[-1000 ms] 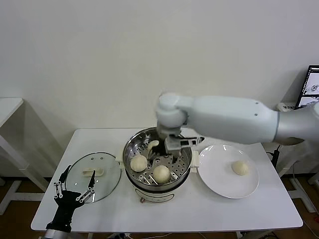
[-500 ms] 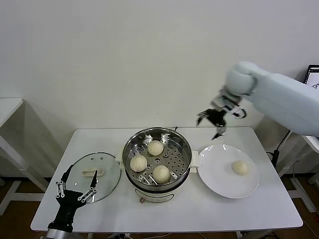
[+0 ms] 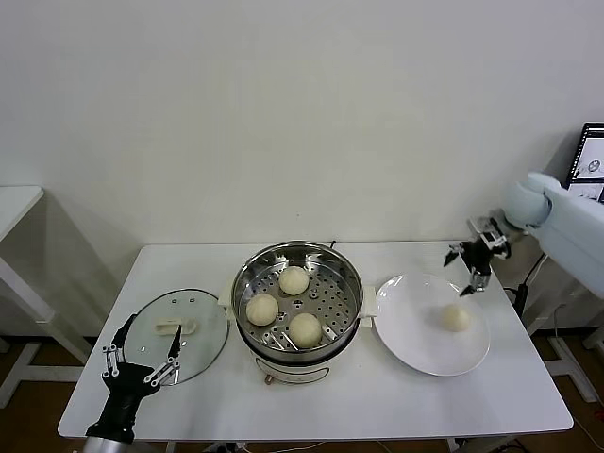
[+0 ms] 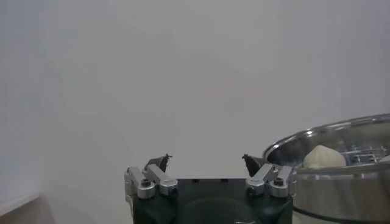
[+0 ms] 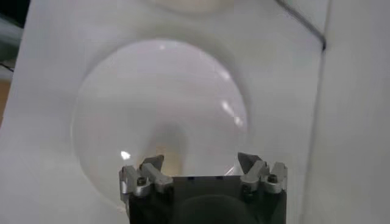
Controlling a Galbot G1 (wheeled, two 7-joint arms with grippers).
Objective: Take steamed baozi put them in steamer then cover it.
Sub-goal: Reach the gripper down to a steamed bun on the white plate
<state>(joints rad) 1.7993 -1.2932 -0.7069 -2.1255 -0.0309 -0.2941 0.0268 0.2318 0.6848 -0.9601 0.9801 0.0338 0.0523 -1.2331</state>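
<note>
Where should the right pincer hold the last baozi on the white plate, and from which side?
Probably from above, with the open right pincer closing across the sides of the last baozi. It is a smooth dome lying alone on the flat white plate.

You have three buns [image 3: 293, 279] in the steamer [image 3: 298, 267] and one bun [image 3: 457, 318] on the plate [image 3: 415, 330]. Your right gripper [image 3: 469, 268] hangs spread above it; the left gripper [image 3: 142, 351] sits by the lid [image 3: 207, 330].

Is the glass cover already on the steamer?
No, the cover lies on the table left of the open steamer.
</note>
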